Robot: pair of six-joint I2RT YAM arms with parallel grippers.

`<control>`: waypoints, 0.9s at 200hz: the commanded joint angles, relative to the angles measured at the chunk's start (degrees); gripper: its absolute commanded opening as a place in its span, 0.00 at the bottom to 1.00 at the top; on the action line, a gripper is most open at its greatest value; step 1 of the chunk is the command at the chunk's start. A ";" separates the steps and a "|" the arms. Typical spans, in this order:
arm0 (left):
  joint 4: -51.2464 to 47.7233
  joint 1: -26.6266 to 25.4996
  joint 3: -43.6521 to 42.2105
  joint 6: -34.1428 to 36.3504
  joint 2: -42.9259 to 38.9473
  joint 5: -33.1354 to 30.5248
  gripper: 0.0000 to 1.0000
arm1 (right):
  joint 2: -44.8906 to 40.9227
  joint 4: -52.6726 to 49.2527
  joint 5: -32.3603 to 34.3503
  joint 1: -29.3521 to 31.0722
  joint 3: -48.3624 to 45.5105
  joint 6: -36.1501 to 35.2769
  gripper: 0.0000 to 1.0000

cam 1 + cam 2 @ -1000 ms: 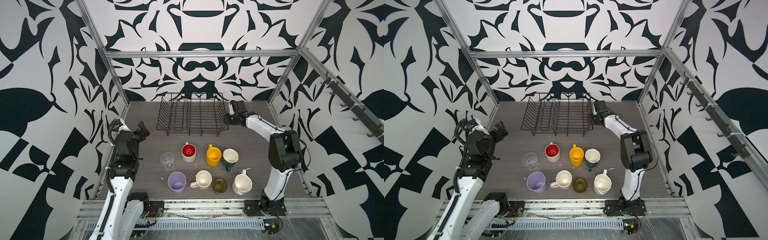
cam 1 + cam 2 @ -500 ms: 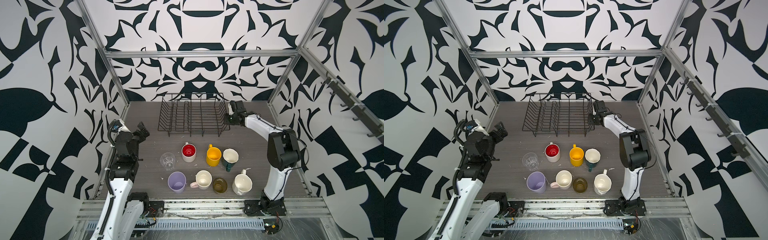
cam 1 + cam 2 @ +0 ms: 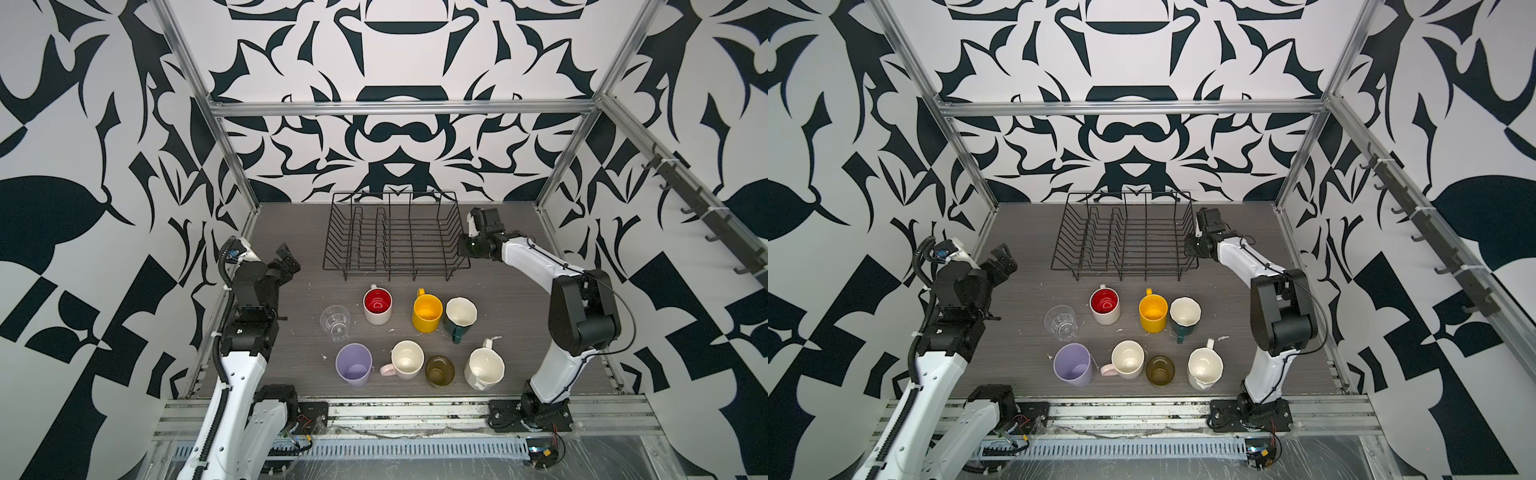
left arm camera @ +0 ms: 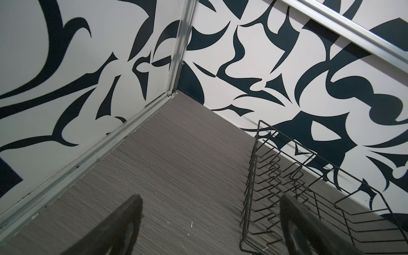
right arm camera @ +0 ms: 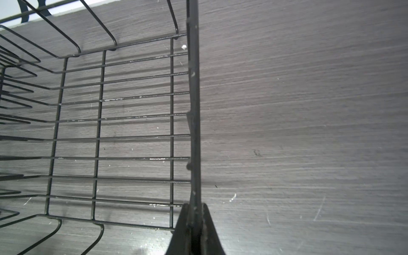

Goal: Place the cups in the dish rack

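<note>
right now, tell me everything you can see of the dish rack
The dish rack is a black thin-wire basket with flared sides, upright dividers in its left half and short feet. It stands empty at the back of the table. The right gripper has its jaws shut on its right rim wire.

The right tool [image 5: 195,206] has pinched shut on the right-hand rim wire of the dish rack [image 3: 395,239] (its jaws stood apart a second ago). The rack has slid slightly rightward and forward.
</note>
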 commanded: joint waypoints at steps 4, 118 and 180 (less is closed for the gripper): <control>-0.54 0.20 0.77 -1.10 0.33 0.13 0.99 | -3.92 1.09 4.61 -0.87 -1.69 -2.39 0.06; -1.56 0.18 0.59 -1.63 -0.35 -0.41 0.99 | -4.46 1.52 3.09 -2.80 -2.53 -2.55 0.06; -2.04 0.20 0.52 -1.54 -0.81 -1.03 0.99 | -7.10 -0.23 1.21 -2.78 -1.78 -3.02 0.35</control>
